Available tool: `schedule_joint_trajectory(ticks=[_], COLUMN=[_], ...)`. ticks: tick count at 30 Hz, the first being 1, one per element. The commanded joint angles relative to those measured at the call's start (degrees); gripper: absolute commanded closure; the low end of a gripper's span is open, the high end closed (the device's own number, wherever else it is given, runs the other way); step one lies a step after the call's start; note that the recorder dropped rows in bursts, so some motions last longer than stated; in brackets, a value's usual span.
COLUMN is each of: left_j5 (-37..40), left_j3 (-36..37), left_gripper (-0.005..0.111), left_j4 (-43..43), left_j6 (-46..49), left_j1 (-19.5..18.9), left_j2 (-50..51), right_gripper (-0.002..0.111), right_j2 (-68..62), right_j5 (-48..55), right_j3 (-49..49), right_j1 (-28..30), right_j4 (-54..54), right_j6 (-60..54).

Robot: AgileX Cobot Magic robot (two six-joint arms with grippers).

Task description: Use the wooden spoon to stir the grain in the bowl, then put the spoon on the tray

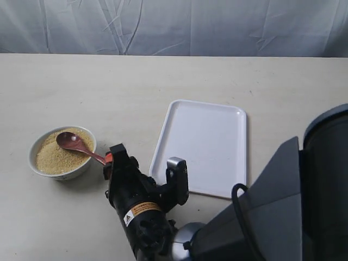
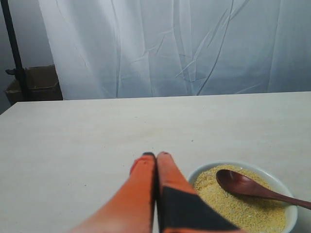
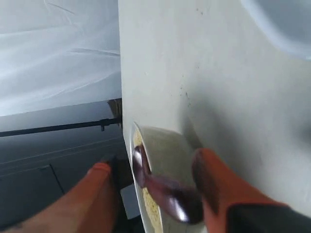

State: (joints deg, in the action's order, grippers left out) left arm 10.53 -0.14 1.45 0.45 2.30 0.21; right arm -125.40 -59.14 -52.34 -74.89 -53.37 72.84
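Right end effector (image 3: pixel 153 162) jaws apart, straddling wooden spoon (image 1: pixel 73 142) handle at bowl (image 1: pixel 32 153) rim; head on grain (image 1: pixel 51 157). Left end effector (image 2: pixel 155 158) fingers together, near bowl.

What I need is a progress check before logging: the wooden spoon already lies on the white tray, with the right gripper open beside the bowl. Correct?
No. In the exterior view the wooden spoon lies not on the white tray but with its head in the grain in the bowl. The right gripper is indeed open beside the bowl.
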Motion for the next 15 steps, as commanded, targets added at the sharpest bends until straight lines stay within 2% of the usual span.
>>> schedule_joint_trajectory(ticks=[1,15], left_j5=[-0.3,-0.3], left_j3=[0.1,0.1], left_gripper=[0.107,0.107], left_j4=[0.2,0.2], left_j6=[0.0,0.0], left_j1=[0.1,0.1], left_j2=[-0.2,-0.2], right_gripper=[0.06,0.06], right_j2=[0.0,-0.1], right_j5=[-0.9,-0.3], right_j3=[0.1,-2.3], right_j1=[3.0,10.0], right_j4=[5.6,12.1], right_j6=[0.0,0.9])
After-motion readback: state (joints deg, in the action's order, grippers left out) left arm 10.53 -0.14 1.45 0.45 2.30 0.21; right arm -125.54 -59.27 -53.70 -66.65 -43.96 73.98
